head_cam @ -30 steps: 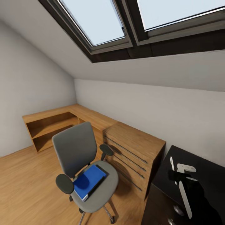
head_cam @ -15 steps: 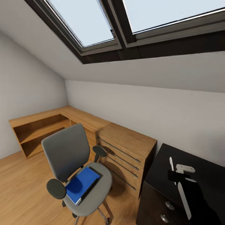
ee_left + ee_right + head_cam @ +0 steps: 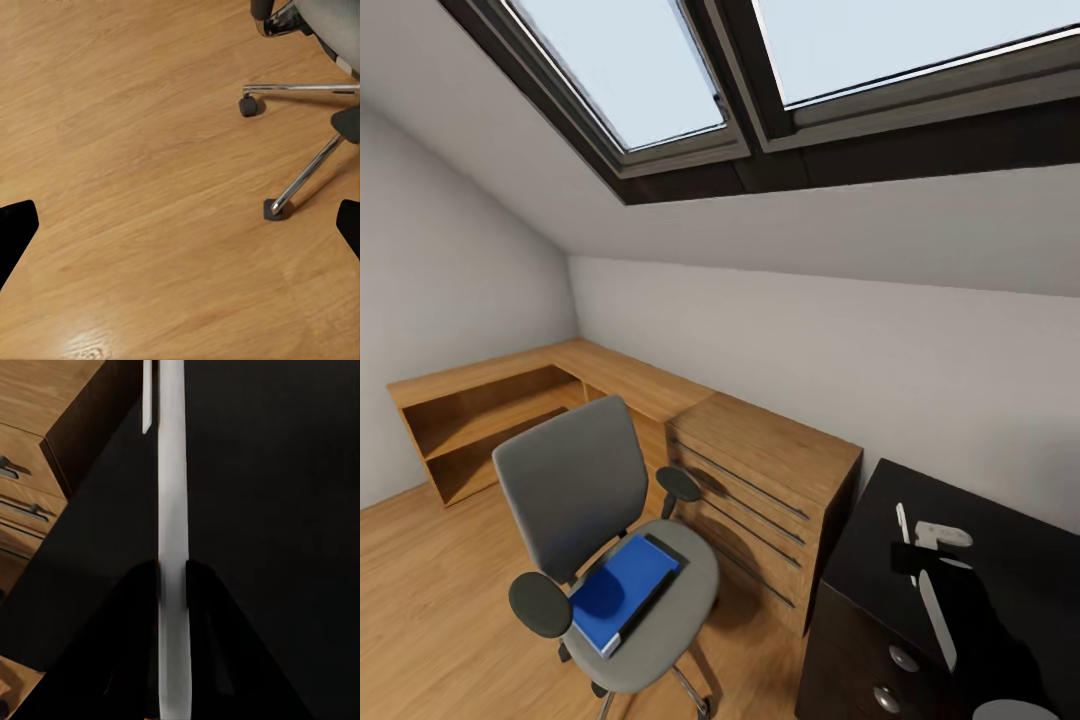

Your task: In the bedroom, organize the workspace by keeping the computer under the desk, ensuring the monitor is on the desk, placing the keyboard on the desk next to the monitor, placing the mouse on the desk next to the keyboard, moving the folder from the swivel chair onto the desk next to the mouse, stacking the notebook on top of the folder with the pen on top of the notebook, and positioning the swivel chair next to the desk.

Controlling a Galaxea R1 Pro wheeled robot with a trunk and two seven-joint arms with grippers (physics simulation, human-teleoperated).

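Jaws of right gripper [image 3: 172, 577] pinch pen [image 3: 172, 472] (white) between them.

Pale daylight comes through the skylights [image 3: 760, 70], which render as flat, washed-out blue-white. The walls [image 3: 840, 340] are evenly lit, with soft shading under the sloped ceiling. The chair [image 3: 600, 540] casts a faint, diffuse shadow on the floor [image 3: 440, 620]. A dull sheen shows on the floor in the left wrist view. Straight lines bow toward the head view's edges. The black counter [image 3: 270, 510] is nearly featureless. Renders are slightly soft.
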